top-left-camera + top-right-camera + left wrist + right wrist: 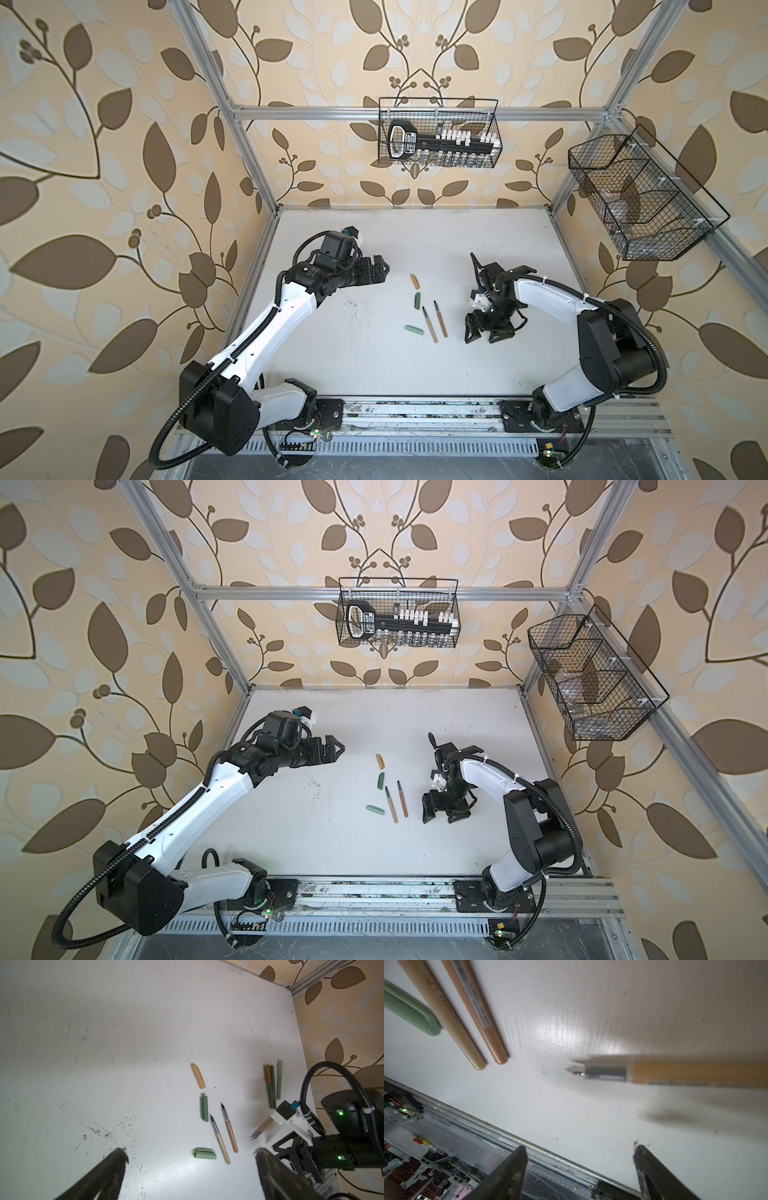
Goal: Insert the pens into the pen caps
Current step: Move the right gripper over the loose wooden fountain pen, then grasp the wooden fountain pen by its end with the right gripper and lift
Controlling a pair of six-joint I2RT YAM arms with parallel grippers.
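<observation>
Two tan pens [430,325] [440,318] lie side by side mid-table, nibs pointing to the back. Left of them lie three pen caps: tan [414,281], dark green [417,301] and mint [414,329]. A third tan pen [685,1073], blurred, lies on the table just beyond my right gripper [580,1148], whose jaws stand open and empty. In both top views the right arm hides this pen. My left gripper [191,1150] hovers open and empty at the left of the group, looking over the mint cap [204,1153].
Three capped pens [272,1086] lie together near the right arm. Wire baskets hang on the back wall [438,133] and the right wall [640,199]. A metal rail [415,411] runs along the white table's [353,365] front edge. Ink specks dot the table's left-centre.
</observation>
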